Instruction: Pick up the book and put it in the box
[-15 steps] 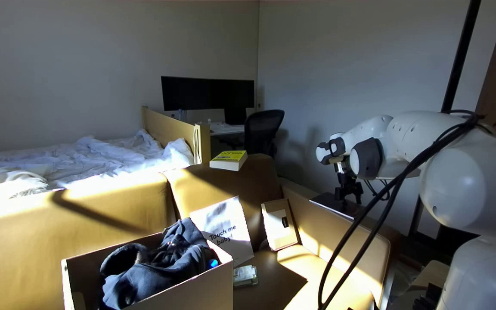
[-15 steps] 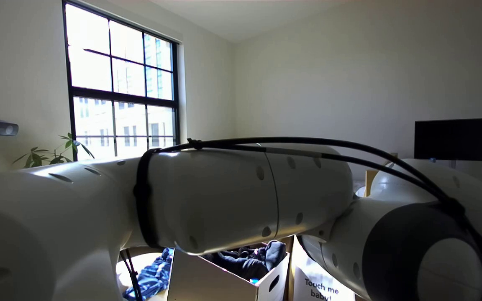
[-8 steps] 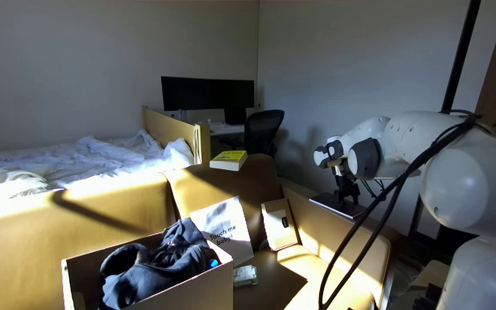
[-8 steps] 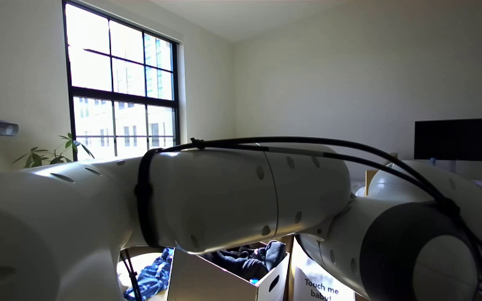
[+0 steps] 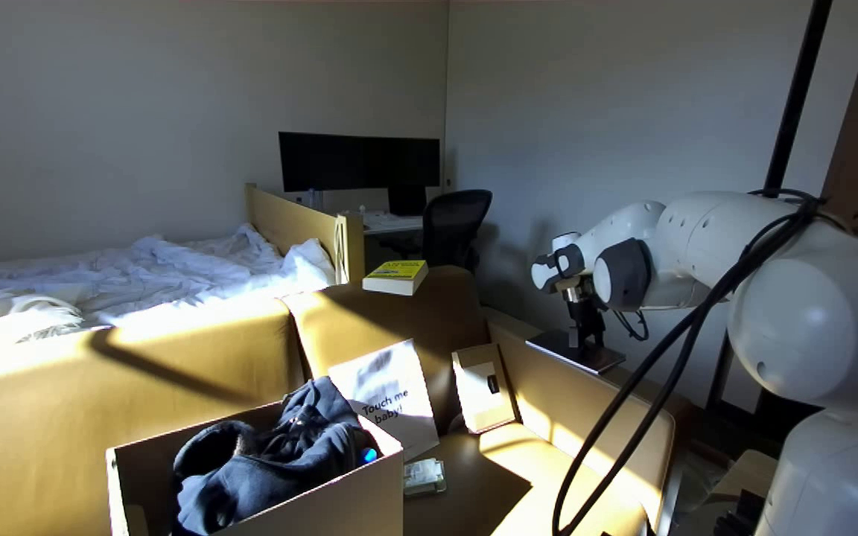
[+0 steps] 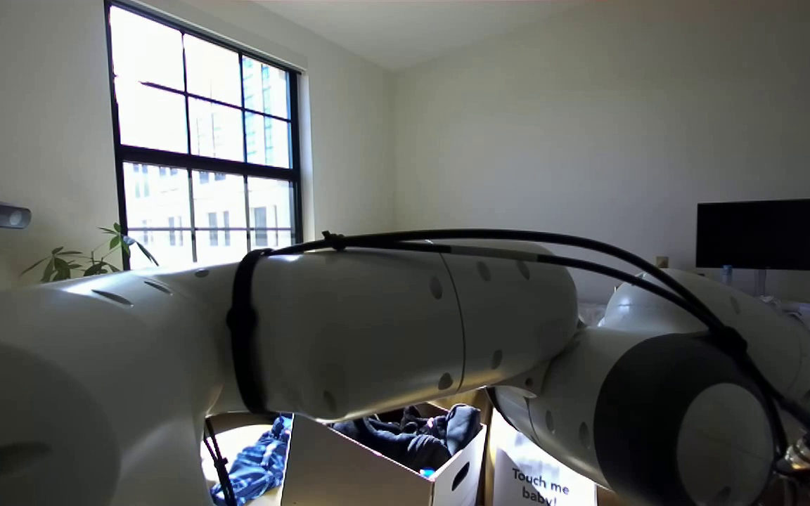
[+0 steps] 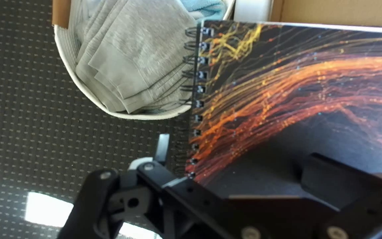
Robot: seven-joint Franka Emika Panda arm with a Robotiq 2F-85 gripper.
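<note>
Exterior view: “Touch me baby!” panel (image 5: 390, 402), apparently

Gripper (image 7: 239, 157): matt, plastic-looking, bright metal details.
Book (image 7: 297, 99), partly beneath the gripper: glossy printed cover; spiral looks metal wire.
Cloths (image 7: 138, 56), ahead of the gripper: matt, soft nap.
Basket (image 7: 67, 43) around them: ribbed wall.
Sofa (image 5: 27, 417), near the gripper: smooth, leather-like; shows sheen.
Box (image 5: 362, 506), well apart from the gripper: matt cardboard.
</note>
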